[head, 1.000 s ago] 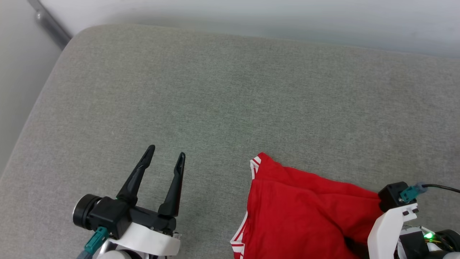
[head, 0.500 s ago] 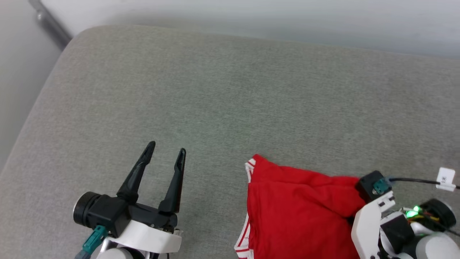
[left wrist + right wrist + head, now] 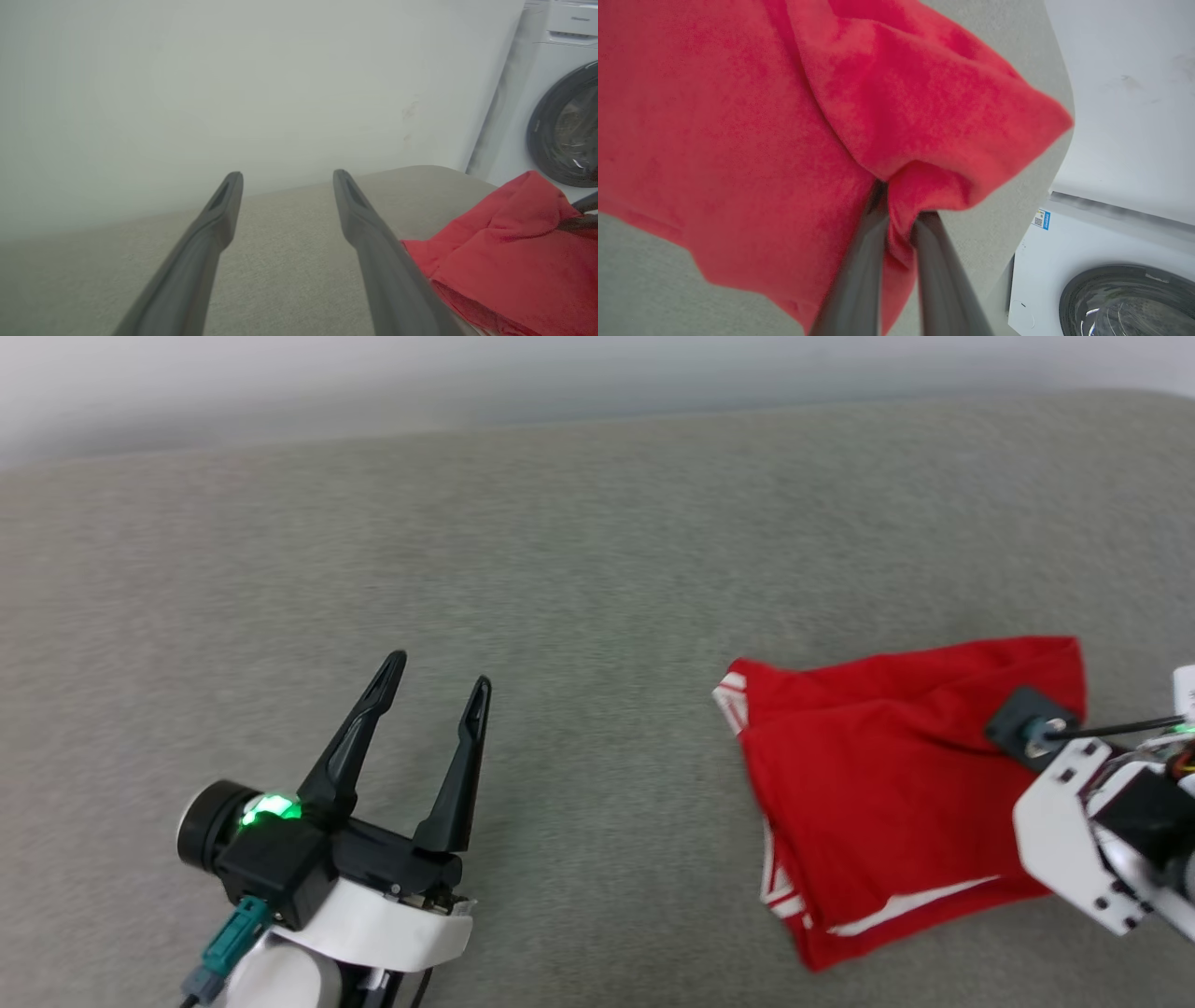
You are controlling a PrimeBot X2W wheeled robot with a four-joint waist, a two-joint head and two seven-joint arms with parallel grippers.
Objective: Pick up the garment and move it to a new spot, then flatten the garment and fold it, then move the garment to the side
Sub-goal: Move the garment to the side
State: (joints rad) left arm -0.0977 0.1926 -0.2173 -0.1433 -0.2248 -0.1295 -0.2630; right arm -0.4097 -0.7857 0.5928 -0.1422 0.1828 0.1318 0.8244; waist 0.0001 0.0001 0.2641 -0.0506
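The garment [image 3: 887, 775] is a red shirt with red-white striped trim, lying bunched and folded over on the grey padded surface [image 3: 597, 569] at the right. My right gripper [image 3: 901, 205] is shut on a fold of the garment [image 3: 738, 116], with cloth pinched between its fingers; in the head view its white wrist [image 3: 1074, 812] sits over the shirt's right part and hides the fingers. My left gripper [image 3: 440, 670] is open at the lower left, well apart from the shirt. In the left wrist view the garment [image 3: 514, 261] lies right of the open left gripper [image 3: 287, 176].
A white washing machine [image 3: 1111, 270] with a dark round door stands past the surface's end, also seen as the washing machine [image 3: 560, 116] in the left wrist view. A pale wall runs along the far edge. Bare grey padding stretches left of and beyond the shirt.
The right gripper has closed on the garment and the cloth has bunched toward it. The whole head view has shifted, so the camera turned. The left gripper stays open.
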